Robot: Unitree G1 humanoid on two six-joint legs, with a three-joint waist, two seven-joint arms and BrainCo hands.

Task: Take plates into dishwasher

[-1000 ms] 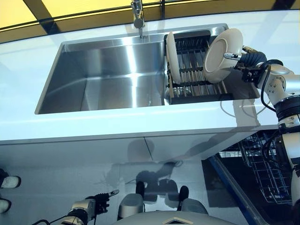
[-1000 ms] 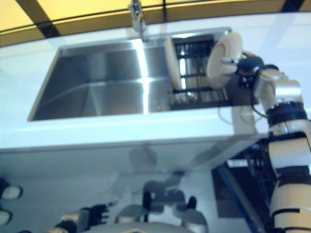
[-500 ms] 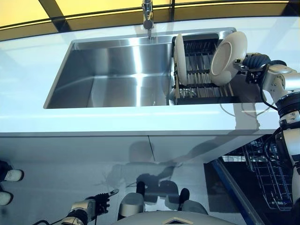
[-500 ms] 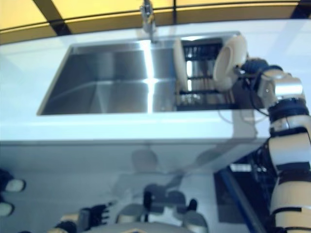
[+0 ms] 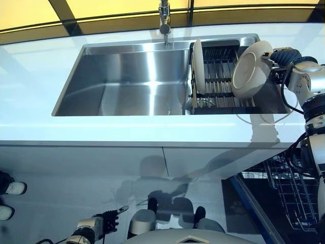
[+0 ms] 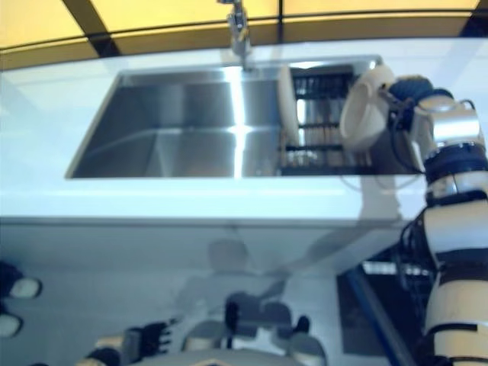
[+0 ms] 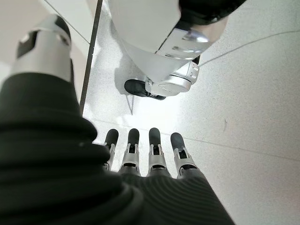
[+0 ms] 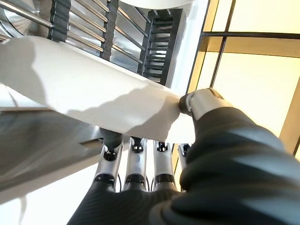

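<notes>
Plate-wise it's early days: the right hand [image 5: 282,55] has its thumb and fingers pinched on the rim of one white plate [image 5: 250,69], still resting in the dish rack [image 5: 219,81] in the sink [image 5: 132,81], while a second plate [image 5: 198,73] stands upright in that rack and the dishwasher basket [image 5: 287,189] below the counter looks empty. Only the right wrist view shows that pinch up close, and the left wrist view shows the left hand [image 7: 140,154] down near the floor, fingers straight and holding nothing.

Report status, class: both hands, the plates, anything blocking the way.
Right hand shut on white plate, not yet lifted from the dish rack. Left hand open, idle down by the floor. Second plate upright in rack. Nothing seen blocking.
</notes>
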